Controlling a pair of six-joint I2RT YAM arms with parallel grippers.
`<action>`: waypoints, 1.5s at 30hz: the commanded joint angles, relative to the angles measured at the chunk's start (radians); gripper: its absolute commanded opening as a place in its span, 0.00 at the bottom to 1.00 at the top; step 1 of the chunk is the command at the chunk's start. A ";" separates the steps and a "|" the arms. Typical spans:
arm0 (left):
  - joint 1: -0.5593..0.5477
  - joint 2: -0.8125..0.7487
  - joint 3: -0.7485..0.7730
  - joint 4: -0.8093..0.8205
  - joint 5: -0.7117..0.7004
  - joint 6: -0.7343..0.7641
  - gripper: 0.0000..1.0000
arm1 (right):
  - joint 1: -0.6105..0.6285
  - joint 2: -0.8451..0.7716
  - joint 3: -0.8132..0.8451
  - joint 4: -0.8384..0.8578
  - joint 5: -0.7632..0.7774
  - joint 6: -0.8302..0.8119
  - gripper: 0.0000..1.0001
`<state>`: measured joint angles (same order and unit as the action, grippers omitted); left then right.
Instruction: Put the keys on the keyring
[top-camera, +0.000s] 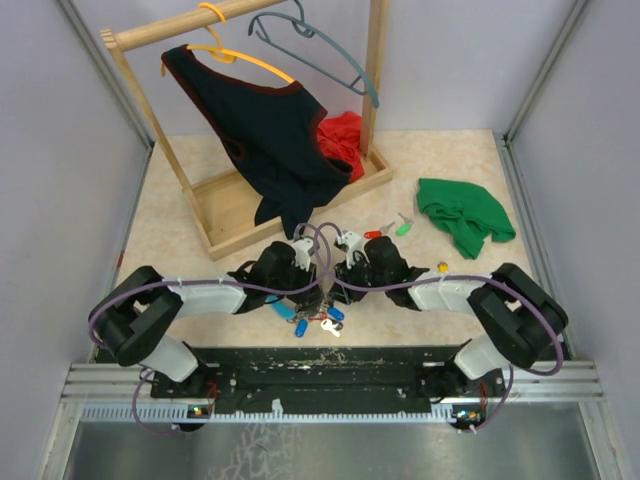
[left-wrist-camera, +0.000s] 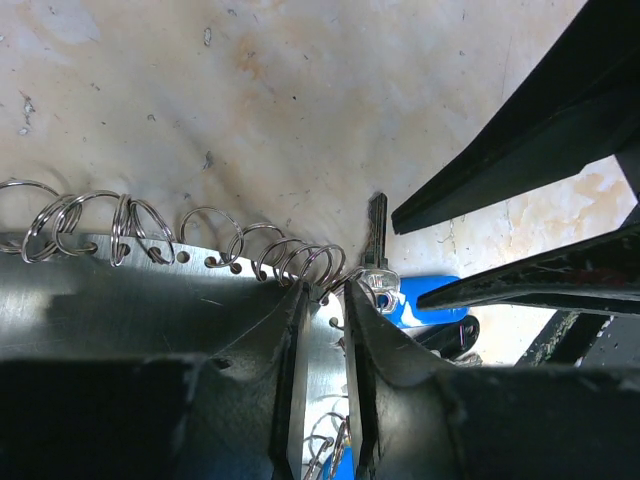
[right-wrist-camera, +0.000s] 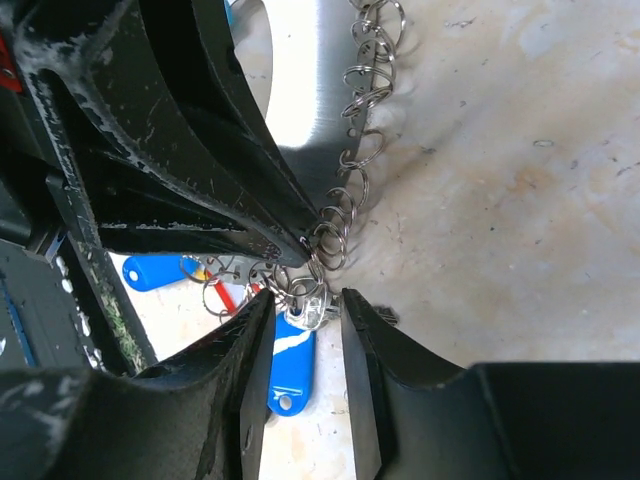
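Keyring mid; rack, green cloth beyond

The rack stands at the far left of the table. A top hangs on it, and a rag lies in its base, on the right side. A heap of cloth lies at the far right. Two loose keys lie between the rack and the heap. In the middle, nearer, the left gripper and the right gripper meet, with the keyring between them. More keys lie just nearer than them.
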<state>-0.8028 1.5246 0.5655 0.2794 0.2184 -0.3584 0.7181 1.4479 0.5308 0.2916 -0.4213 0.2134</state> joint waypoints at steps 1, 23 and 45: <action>-0.005 0.011 -0.014 0.022 0.002 0.007 0.25 | -0.021 0.050 0.015 0.136 -0.102 -0.003 0.32; -0.005 0.003 -0.039 0.053 0.009 -0.004 0.24 | -0.042 0.182 0.008 0.244 -0.113 0.030 0.22; -0.004 0.002 -0.079 0.121 0.012 -0.045 0.23 | -0.053 0.286 0.018 0.308 -0.242 0.054 0.17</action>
<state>-0.8005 1.5238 0.5087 0.3855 0.2203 -0.3817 0.6601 1.6939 0.5316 0.5488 -0.6239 0.2523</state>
